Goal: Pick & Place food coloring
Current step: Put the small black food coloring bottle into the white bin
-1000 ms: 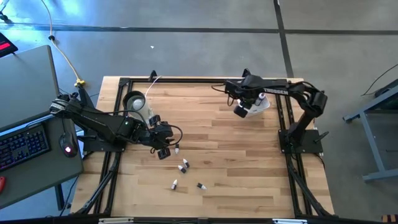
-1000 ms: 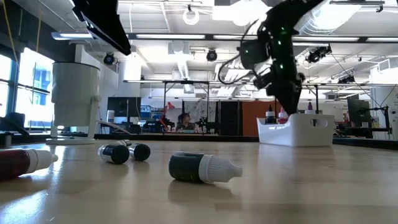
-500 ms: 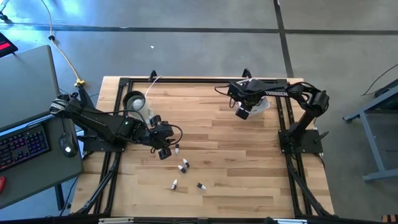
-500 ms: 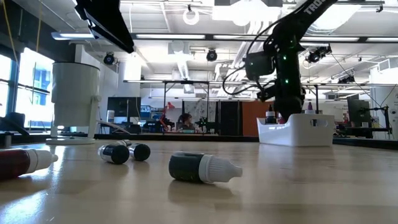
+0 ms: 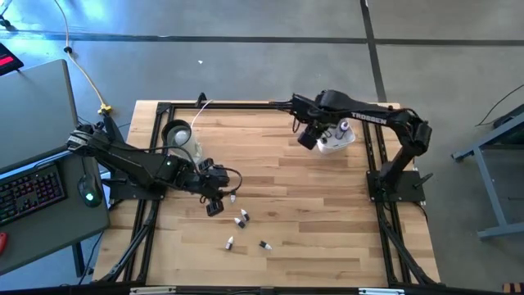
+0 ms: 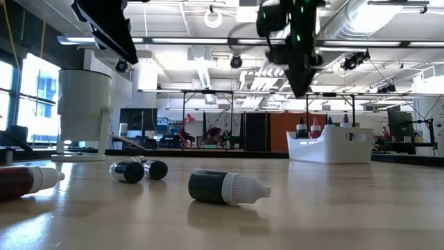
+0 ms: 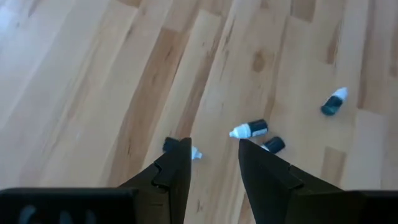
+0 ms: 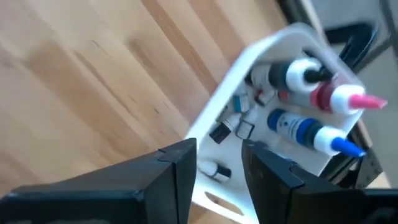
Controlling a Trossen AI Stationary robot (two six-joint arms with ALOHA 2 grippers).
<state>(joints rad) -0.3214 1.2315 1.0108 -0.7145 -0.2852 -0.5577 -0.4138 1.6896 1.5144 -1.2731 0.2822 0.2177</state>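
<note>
Five slim dark white-tipped dropper bottles (image 5: 241, 219) are seen lying loose on the pale wooden tabletop (image 5: 311, 221), lower centre of the high view. The left hand (image 5: 214, 205) is held just above them, fingers parted and empty. The right hand (image 5: 305, 139), open and empty, is raised beside the white rectangular plastic tub (image 5: 337, 138), where further bottles (image 8: 314, 118) are stood, upper right.

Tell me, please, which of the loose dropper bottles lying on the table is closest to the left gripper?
The dark dropper bottle lying just beside the left gripper. The other four lie farther off toward the table's front edge.
</note>
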